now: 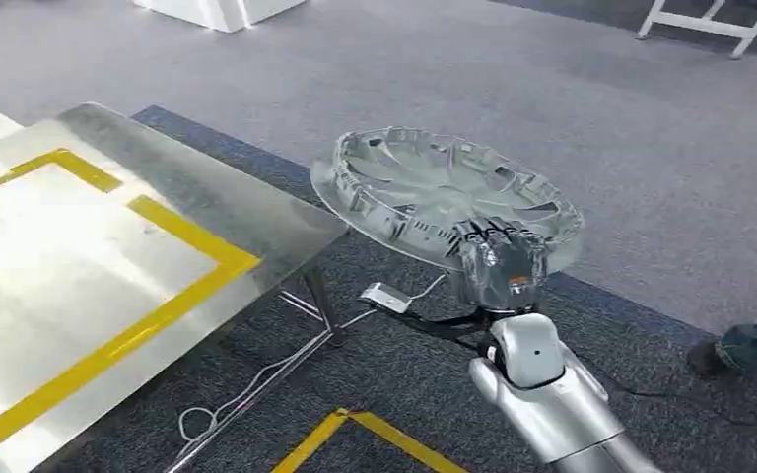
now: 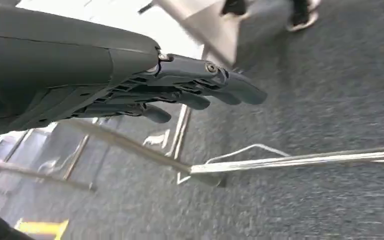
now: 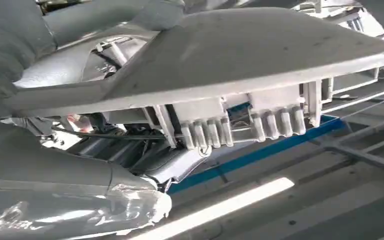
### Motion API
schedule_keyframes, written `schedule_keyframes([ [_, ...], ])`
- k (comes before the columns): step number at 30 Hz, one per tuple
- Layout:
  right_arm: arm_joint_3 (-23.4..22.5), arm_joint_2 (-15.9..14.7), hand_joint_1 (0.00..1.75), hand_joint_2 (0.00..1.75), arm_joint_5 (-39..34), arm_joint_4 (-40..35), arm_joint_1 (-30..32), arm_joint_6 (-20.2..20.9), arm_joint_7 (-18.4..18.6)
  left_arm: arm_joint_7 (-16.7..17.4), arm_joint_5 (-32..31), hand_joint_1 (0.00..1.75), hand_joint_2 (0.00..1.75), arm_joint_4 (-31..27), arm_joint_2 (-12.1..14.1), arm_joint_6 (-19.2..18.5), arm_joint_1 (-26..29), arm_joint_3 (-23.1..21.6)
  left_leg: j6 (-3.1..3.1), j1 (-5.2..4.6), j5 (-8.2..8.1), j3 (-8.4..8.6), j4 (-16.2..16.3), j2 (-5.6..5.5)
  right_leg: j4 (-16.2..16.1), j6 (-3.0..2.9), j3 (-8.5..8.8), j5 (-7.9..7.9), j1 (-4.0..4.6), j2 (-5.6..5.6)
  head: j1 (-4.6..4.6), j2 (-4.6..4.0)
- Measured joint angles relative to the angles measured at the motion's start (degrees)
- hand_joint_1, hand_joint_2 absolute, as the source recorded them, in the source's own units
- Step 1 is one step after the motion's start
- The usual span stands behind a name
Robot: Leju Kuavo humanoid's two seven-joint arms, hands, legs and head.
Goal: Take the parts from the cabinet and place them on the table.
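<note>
A silver wheel cover (image 1: pixel 444 192) hangs level above the carpet, just right of the steel table (image 1: pixel 49 266). My right hand (image 1: pixel 498 258) grips its near rim from below, the fingers wrapped over the edge. In the right wrist view the cover's ribbed underside (image 3: pixel 240 75) spans the picture above my right hand (image 3: pixel 70 205). My left hand (image 2: pixel 145 85) hangs over the grey carpet with its fingers stretched out and nothing in them.
The table top carries a yellow tape frame (image 1: pixel 182 232). Cables (image 1: pixel 256 379) and table legs lie on the dark carpet below the corner. A person's shoe (image 1: pixel 715 357) stands at the right edge. Yellow floor tape (image 1: pixel 355 434) lies near my arm.
</note>
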Motion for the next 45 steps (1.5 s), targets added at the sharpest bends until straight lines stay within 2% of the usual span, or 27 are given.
schedule_keyframes([
  [4,1.6,-2.4,1.75,1.75,0.0,-0.1,-0.4,0.0,4.7,2.1,-0.2,0.00,1.75,-0.9,-3.0,-1.4,-1.4,5.0,1.69,0.05,0.03,-0.29,-0.2,-2.78,-0.6,1.24,1.06,-0.57,-0.09,-2.46,0.24,0.00],
  [6,2.8,-3.8,1.75,1.75,0.1,-0.2,-0.7,0.0,6.4,3.9,1.2,0.00,1.75,-1.1,-4.0,-1.1,-2.2,7.0,2.45,0.44,0.16,-0.05,-0.4,-3.95,3.5,1.44,-0.94,-3.52,-0.43,3.19,0.57,0.00],
  [7,3.3,-4.5,1.75,1.75,0.1,-0.2,-0.9,0.0,7.0,5.1,2.2,0.00,1.75,-1.1,-4.3,-0.7,-2.9,7.7,2.76,0.42,0.16,-0.11,-0.4,-4.69,8.2,1.43,-3.18,-5.70,-0.41,4.44,0.74,0.00],
  [9,4.4,-5.7,1.75,1.75,0.1,-0.2,-0.8,0.0,7.6,8.3,5.4,0.00,1.75,-1.1,-4.8,-0.1,-4.2,9.0,2.87,0.30,0.09,-0.09,-0.4,-6.44,17.4,1.35,-8.15,-8.81,-0.29,5.22,0.81,0.00],
  [11,5.5,-6.5,1.75,1.75,0.1,0.1,-0.6,0.0,8.0,13.6,10.1,0.00,1.75,-1.1,-5.4,0.7,-5.2,11.0,2.86,0.30,0.08,0.08,-0.3,-8.23,17.3,1.15,-9.37,-6.30,-0.23,5.31,0.81,0.00],
  [13,6.6,-7.2,1.75,1.75,0.1,0.1,-0.5,0.0,8.6,19.3,15.2,0.00,1.75,-0.7,-5.8,1.8,-6.4,12.8,2.73,0.35,-0.01,0.40,-0.3,-10.06,7.9,0.92,-5.86,0.07,-0.36,6.12,0.79,0.00],
  [14,6.9,-7.5,1.75,1.75,-0.2,0.1,-0.5,0.0,8.4,21.5,17.0,0.00,1.75,-0.5,-5.8,2.4,-6.9,13.5,2.52,0.38,-0.13,0.46,-0.2,-10.79,3.1,0.89,-4.03,2.42,-0.63,8.13,0.79,0.00],
  [15,7.0,-7.9,1.75,1.75,-0.6,0.4,-0.7,0.0,7.6,23.9,19.1,0.00,1.75,-0.2,-5.8,3.1,-7.4,14.2,2.14,0.09,-0.12,0.18,0.0,-11.41,2.1,0.89,-3.15,1.63,-0.98,11.16,0.81,0.00],
  [19,8.4,-9.1,1.75,1.75,-0.1,0.2,0.0,0.0,10.1,34.1,27.2,0.00,1.75,1.7,-5.6,4.7,-9.8,18.3,0.69,0.79,0.46,-0.78,-0.1,-14.09,0.9,-0.05,-2.47,1.37,-0.69,9.11,0.61,0.00],
  [21,9.6,-9.8,1.75,1.75,0.0,0.2,0.1,0.0,11.8,36.8,27.6,0.00,1.75,2.6,-5.5,4.2,-10.9,20.6,0.16,0.37,-1.42,-1.82,2.5,-8.10,0.4,-0.85,-1.93,1.41,-0.77,7.69,0.11,0.00],
  [22,10.0,-10.3,1.75,1.75,0.0,0.1,0.2,0.0,12.1,37.1,27.6,0.00,1.75,3.0,-5.4,4.1,-11.5,21.5,-0.13,0.41,-3.45,-3.61,6.2,-6.60,0.4,-1.06,-1.82,1.27,-0.63,6.78,0.05,0.00],
  [24,10.4,-11.2,1.75,1.75,0.0,0.1,0.4,0.0,12.7,37.4,27.8,0.00,1.75,3.8,-5.2,3.8,-12.5,22.4,-0.39,0.70,-7.46,-8.45,15.9,-5.64,0.5,-1.36,-1.65,0.98,-0.40,4.69,0.15,0.00],
  [25,10.5,-11.5,1.75,1.75,0.0,0.1,0.5,0.0,12.7,37.4,27.8,0.00,1.75,4.2,-5.1,3.8,-12.8,22.8,-0.45,0.84,-7.65,-9.48,18.0,-5.58,0.5,-1.45,-1.58,0.91,-0.32,3.91,0.09,0.00],
  [26,10.9,-11.7,1.75,1.75,0.0,0.1,0.5,0.0,12.7,37.6,27.8,0.00,1.75,4.4,-5.1,3.8,-12.9,23.2,-0.42,0.88,-6.50,-9.01,17.3,-5.57,0.5,-1.41,-1.43,0.79,-0.26,3.28,0.11,0.00],
  [28,11.5,-11.8,1.75,1.75,0.0,0.1,0.6,0.0,12.7,37.6,27.8,0.00,1.75,4.7,-5.0,3.8,-13.2,23.8,0.03,0.75,-1.90,-4.95,9.7,-5.00,0.5,-1.27,-0.93,0.44,-0.15,2.07,0.07,0.00],
  [29,11.7,-11.9,1.75,1.75,0.0,0.1,0.6,0.0,12.7,37.6,27.8,0.00,1.75,4.8,-5.0,3.8,-13.5,24.1,0.58,0.43,0.58,-1.80,4.0,-3.30,0.5,-1.16,-0.53,0.19,-0.09,1.42,0.09,0.00],
  [30,11.7,-12.0,1.75,1.75,0.0,0.1,0.6,0.0,12.9,37.6,27.8,0.00,1.75,4.9,-4.9,3.7,-13.8,24.2,0.98,-0.30,0.07,-0.41,1.4,-0.07,0.4,-0.93,-0.37,-0.03,0.03,0.85,0.11,0.00],
  [34,13.8,-13.9,1.75,1.75,0.0,0.1,0.3,0.0,17.8,36.5,22.3,0.00,1.75,9.0,-2.6,1.7,-16.1,25.6,2.06,-0.96,-0.12,-0.50,0.0,-2.34,0.0,0.25,0.22,-0.64,0.44,-2.37,0.20,0.00],
  [35,14.3,-14.3,1.75,1.75,0.0,0.0,0.3,0.0,18.8,35.6,20.8,0.00,1.75,10.4,-1.8,1.8,-16.4,25.8,2.56,-0.29,0.23,0.05,-0.7,-3.10,0.3,0.72,-0.18,-1.32,0.15,-1.81,0.26,0.00],
  [36,14.6,-15.1,1.75,1.75,0.0,0.0,0.3,0.0,19.7,34.5,19.6,0.00,1.75,12.2,-1.0,2.2,-16.8,26.0,2.85,-0.27,0.20,0.14,-0.7,-3.72,2.2,0.74,-0.63,-2.59,0.09,1.89,0.35,-0.02],
  [37,15.0,-15.4,1.75,1.75,0.0,-0.1,0.3,0.0,20.4,33.7,18.8,0.00,1.75,13.6,-0.2,2.5,-17.5,26.1,3.07,-0.22,0.20,0.07,-0.7,-4.34,5.7,0.73,-2.30,-4.27,0.07,3.82,0.42,0.00],
  [39,15.8,-16.7,1.75,1.75,0.0,-0.1,0.4,0.0,21.4,32.3,17.6,0.00,1.75,16.2,1.0,3.3,-18.8,26.6,3.26,-0.23,0.14,0.06,-0.7,-5.97,15.3,0.84,-7.37,-8.24,0.03,5.19,0.61,0.00],
  [40,16.2,-17.2,1.75,1.75,0.0,-0.1,0.4,0.0,21.8,31.8,17.2,0.00,1.75,17.3,1.5,3.5,-19.2,26.9,3.27,-0.23,0.12,0.12,-0.7,-6.84,18.4,0.88,-9.35,-8.80,0.04,5.26,0.61,0.00],
  [41,16.6,-17.7,1.75,1.75,0.0,-0.1,0.5,0.0,22.2,31.5,16.8,0.00,1.75,18.2,1.9,3.5,-19.4,27.1,3.25,-0.23,0.11,0.24,-0.7,-7.70,18.4,0.89,-9.93,-7.56,0.01,5.28,0.57,0.00],
  [43,17.2,-18.3,1.75,1.75,0.0,-0.1,0.5,0.0,22.6,31.0,16.2,0.00,1.75,19.4,2.3,3.5,-19.6,27.8,3.04,-0.10,-0.02,0.52,-0.5,-9.29,10.9,0.95,-7.29,-1.85,-0.26,5.57,0.57,0.00],
  [44,17.4,-18.6,1.75,1.75,0.0,-0.1,0.5,0.0,22.7,30.9,16.0,0.00,1.75,19.9,2.4,3.3,-19.7,28.0,2.80,0.01,-0.19,0.73,-0.4,-9.95,5.5,1.01,-4.93,1.18,-0.50,6.62,0.59,0.00],
  [45,17.5,-18.8,1.75,1.75,0.0,-0.2,0.4,0.0,22.8,30.7,15.6,0.00,1.75,20.2,2.7,3.2,-19.8,28.3,2.49,0.11,-0.36,0.71,-0.3,-10.60,2.5,1.11,-3.42,1.50,-0.82,9.03,0.59,0.00],
])
